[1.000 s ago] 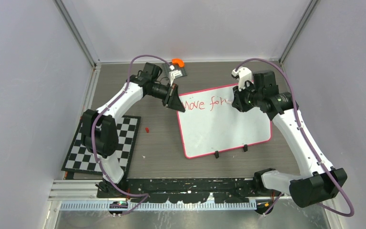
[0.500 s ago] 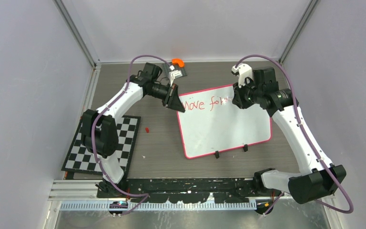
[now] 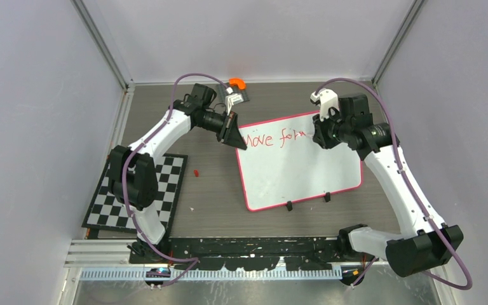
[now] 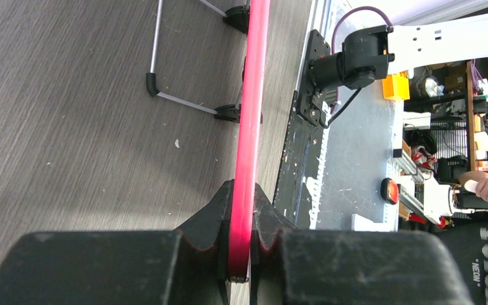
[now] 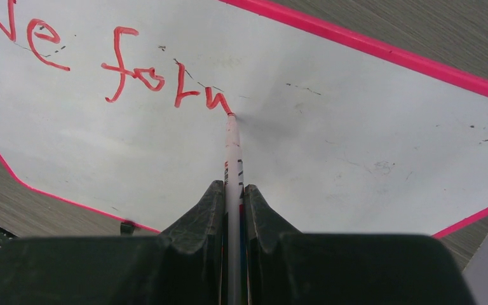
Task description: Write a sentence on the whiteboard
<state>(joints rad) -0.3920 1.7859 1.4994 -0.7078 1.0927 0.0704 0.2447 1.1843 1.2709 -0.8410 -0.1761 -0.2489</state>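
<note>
Far left, near side: black-and-white checkerboard mat (image 3: 133,197) on the dark wood-grain table (image 3: 210,190). Small red bit (image 3: 196,172) just right of it, well apart from the work.

Left gripper (image 4: 242,219): pinched on the thin pink-red rim of the large flat white whiteboard (image 3: 298,175) at its far-left corner, one finger on either side of the edge. Serves as a brace, by the look of it.

Whiteboard: middle of the table, between the two arms. Long axis left to right, right end swung a little toward the far side. Two small black clips (image 3: 288,206) on the near edge, writing face up toward the overhead camera. Thin wire legs beside the rim in the left wrist view; lying flat or propped, cannot tell.

Handling, as judged: light, stiff, slick-faced. Likely to skate under pen pressure unless pinned. Best held by the rim at a corner, clear of the writing area; never on the face, which risks smearing wet ink.

Red handwritten sentence (image 5: 133,76): runs along the far edge, left to right. Reads "Move for" plus a stroke or two. Only the first line begun, most of the face bare.

Right gripper (image 5: 233,197): clamped round a slim white marker (image 5: 232,143). Shaft pointing away from the wrist, red tip touching the board at the end of the last stroke.
</note>
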